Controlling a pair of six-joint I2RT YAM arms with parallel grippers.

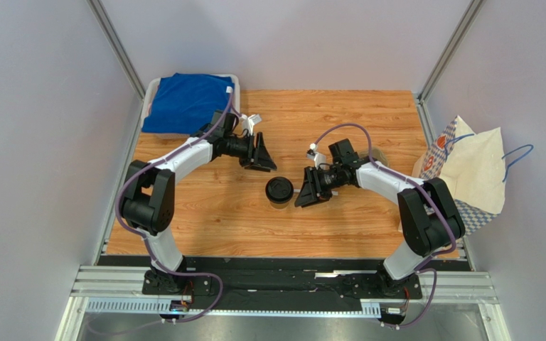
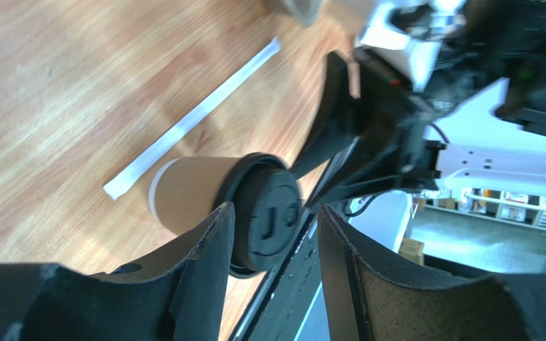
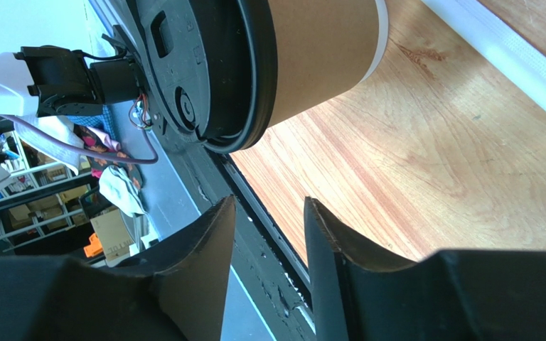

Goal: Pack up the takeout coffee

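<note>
The takeout coffee (image 1: 279, 192), a tan paper cup with a black lid, stands upright mid-table between my two grippers. My left gripper (image 1: 261, 160) hovers just beyond it to the back left, open and empty. In the left wrist view the lid (image 2: 265, 213) shows past the spread fingers (image 2: 208, 256), not between them. My right gripper (image 1: 306, 190) sits close on the cup's right, open, with nothing in it. The right wrist view has the cup (image 3: 322, 50) above the open gripper (image 3: 267, 213), apart from it.
A patterned paper bag (image 1: 471, 167) with blue handles lies at the table's right edge. A white bin with a blue cloth (image 1: 187, 103) sits back left. A thin white wrapped straw (image 2: 197, 117) lies on the wood beyond the cup. A tan piece (image 1: 381, 155) peeks from behind the right arm.
</note>
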